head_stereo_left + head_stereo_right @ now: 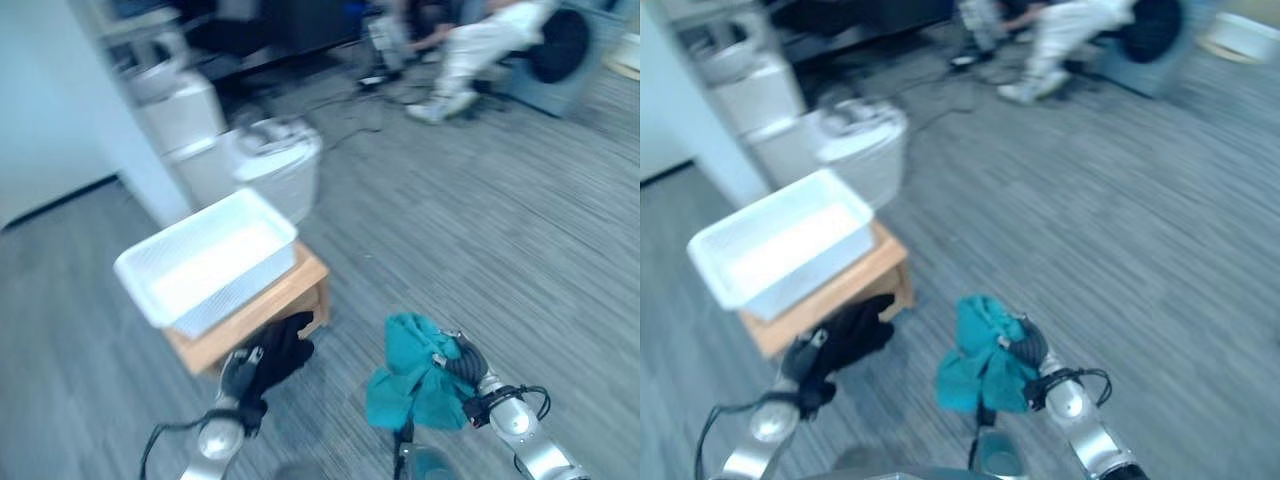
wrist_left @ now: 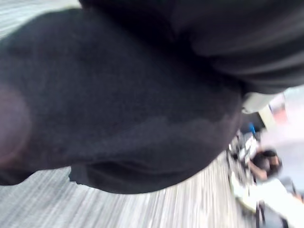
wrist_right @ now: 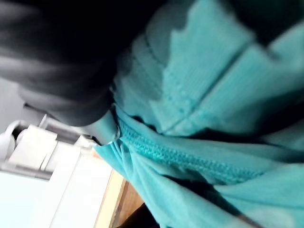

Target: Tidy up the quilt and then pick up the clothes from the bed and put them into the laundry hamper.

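A black garment [image 1: 285,350] hangs from my left hand [image 1: 238,375], whose fingers are curled into it, just in front of the wooden stool [image 1: 300,290]. The same dark cloth [image 2: 123,104] covers the left wrist view. My right hand [image 1: 462,362] is shut on a bunched teal garment [image 1: 410,385] held above the carpet, to the right of the stool. In the right wrist view a finger [image 3: 102,124] presses into the teal cloth [image 3: 213,95]. The white laundry hamper [image 1: 240,290] sits on the stool, ahead and to the left of both hands.
Grey carpet lies all around. A white round bin [image 1: 285,165] and a white cabinet [image 1: 180,110] stand behind the hamper by a pale wall. A seated person [image 1: 470,50] is at the far back right, with cables on the floor nearby.
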